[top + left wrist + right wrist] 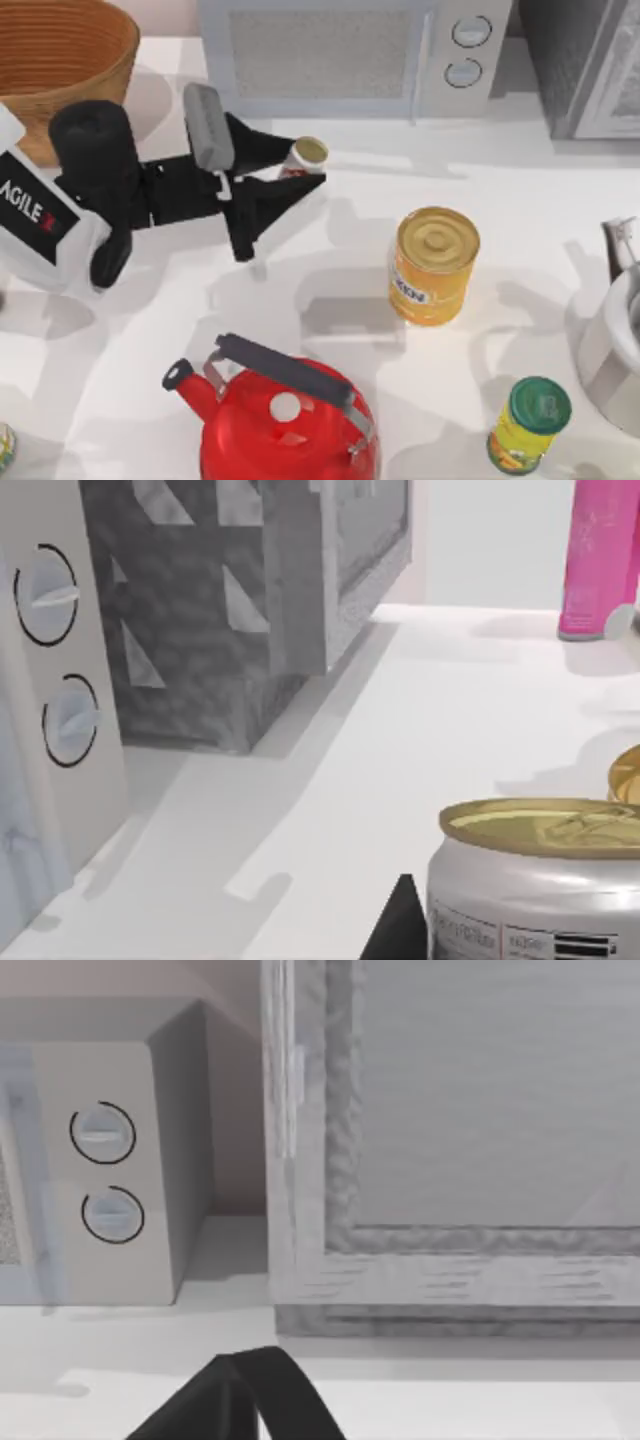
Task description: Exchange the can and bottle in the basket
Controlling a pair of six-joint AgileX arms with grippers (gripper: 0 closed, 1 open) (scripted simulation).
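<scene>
White counter: left gripper (300,172) clamps the tiny red-labelled white can (304,157); next, carry it away from the woven wicker basket (60,60)

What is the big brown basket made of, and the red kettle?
The basket looks like woven wicker: tan-brown, ribbed sides, thick rim. The kettle seems to be glossy painted metal, judging by its shiny red body, with a dark handle that may be plastic.
</scene>
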